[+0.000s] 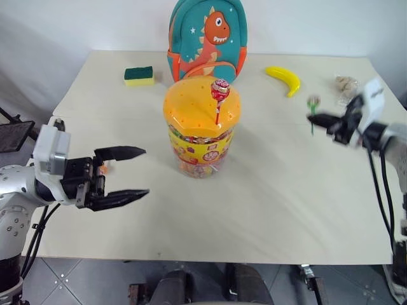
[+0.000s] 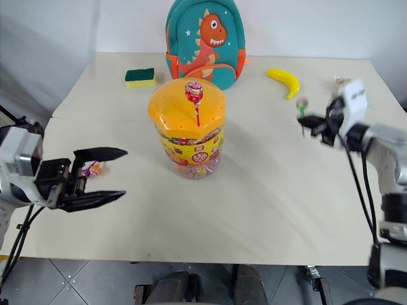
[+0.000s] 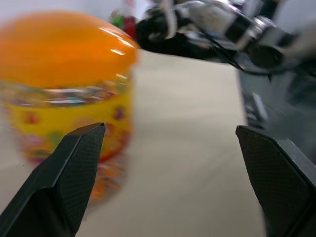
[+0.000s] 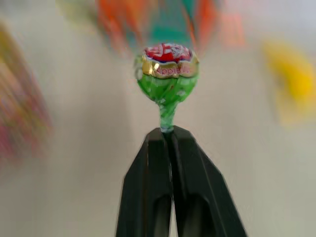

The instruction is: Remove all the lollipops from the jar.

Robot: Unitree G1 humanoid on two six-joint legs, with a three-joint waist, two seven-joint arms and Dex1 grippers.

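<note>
Right gripper (image 1: pixel 322 119) is clamped on the stick of a green-wrapped lollipop (image 1: pixel 313 101), held above the table's right side, well clear of the clear plastic jar with domed orange lid (image 1: pixel 201 127) at table centre. One red-pink wrapped lollipop (image 1: pixel 220 89) stands in the lid. Left gripper (image 1: pixel 132 173) hangs near-left of the jar, jaws spread, nothing in them. A small wrapped candy (image 2: pixel 94 169) lies by it.

Left wrist view: fingers (image 3: pixel 74 173) wide apart, jar beside them.

Right wrist view: fingers (image 4: pixel 148 192) pinched together on the green lollipop's stick.
</note>
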